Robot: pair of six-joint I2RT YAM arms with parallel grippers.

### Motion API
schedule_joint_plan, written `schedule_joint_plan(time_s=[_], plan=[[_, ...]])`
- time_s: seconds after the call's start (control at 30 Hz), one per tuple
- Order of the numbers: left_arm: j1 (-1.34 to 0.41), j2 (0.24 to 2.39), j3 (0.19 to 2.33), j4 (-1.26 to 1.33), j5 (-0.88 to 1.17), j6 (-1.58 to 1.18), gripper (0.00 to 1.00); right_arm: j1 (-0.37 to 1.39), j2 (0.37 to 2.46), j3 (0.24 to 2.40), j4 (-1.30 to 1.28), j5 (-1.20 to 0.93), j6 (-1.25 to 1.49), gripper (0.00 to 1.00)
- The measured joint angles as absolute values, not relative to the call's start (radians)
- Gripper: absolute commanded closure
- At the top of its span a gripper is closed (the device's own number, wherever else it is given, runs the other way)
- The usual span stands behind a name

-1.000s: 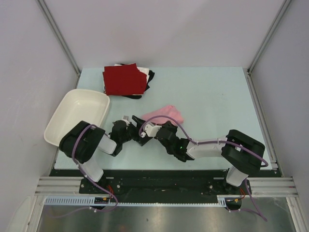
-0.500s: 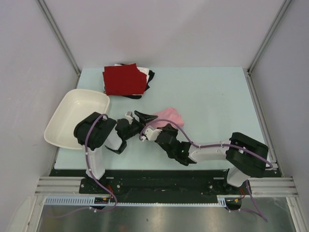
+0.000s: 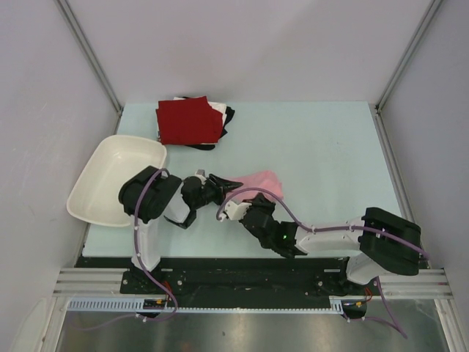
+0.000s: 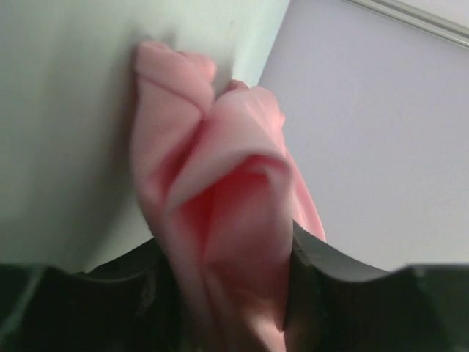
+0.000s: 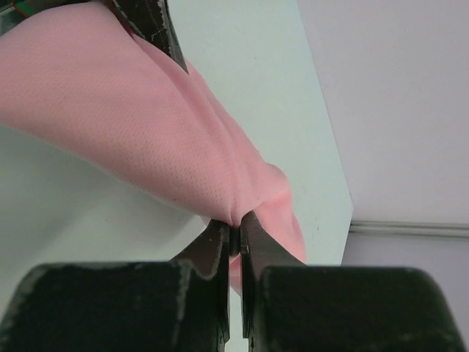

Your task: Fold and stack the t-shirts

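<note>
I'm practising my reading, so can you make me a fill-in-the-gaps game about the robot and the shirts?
The t-shirt pinched by the right gripper is ____.
The top shirt of the folded stack is dark ____.
In the top view, the white tub sits at the table's ____ edge.
Missing words: pink, red, left.

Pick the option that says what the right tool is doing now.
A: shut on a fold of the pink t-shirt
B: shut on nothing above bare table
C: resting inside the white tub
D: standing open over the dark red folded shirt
A: in the right wrist view, the right tool has its fingers pinched together on a fold of the pink t-shirt.
</note>
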State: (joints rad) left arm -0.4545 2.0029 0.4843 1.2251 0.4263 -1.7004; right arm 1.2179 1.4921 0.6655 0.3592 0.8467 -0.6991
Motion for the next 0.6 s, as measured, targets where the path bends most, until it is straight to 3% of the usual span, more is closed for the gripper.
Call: schedule_joint_plan(time_s=[0.07,0.13,0.17,0.2,0.23,0.43,0.6], plan=[[-0.455,2.010,0.487,1.207,0.430,-1.699,0.71,1.236,1.492,0.661,0.354,0.854,-0.689,1.00],[-0.455,2.014,0.492,1.184,0.437,-1.691,0.96,1.254,1.492,0.658,0.337,0.857,-0.671,1.00],[-0.455,2.014,0.499,1.172,0.443,-1.687,1.00,1.267,1.492,0.658,0.316,0.859,-0.650,0.94],[-0.455,2.013,0.514,1.152,0.451,-1.674,1.00,1.276,1.491,0.658,0.299,0.860,-0.634,0.37],[-0.455,2.013,0.533,1.123,0.459,-1.663,1.00,1.286,1.488,0.656,0.278,0.861,-0.614,0.01],[-0.449,1.955,0.693,0.856,0.491,-1.538,1.00,1.314,1.443,0.654,0.168,0.954,-0.471,0.00],[-0.414,1.931,0.949,0.546,0.518,-1.371,1.00,1.303,1.323,0.671,0.028,1.092,-0.224,0.00]])
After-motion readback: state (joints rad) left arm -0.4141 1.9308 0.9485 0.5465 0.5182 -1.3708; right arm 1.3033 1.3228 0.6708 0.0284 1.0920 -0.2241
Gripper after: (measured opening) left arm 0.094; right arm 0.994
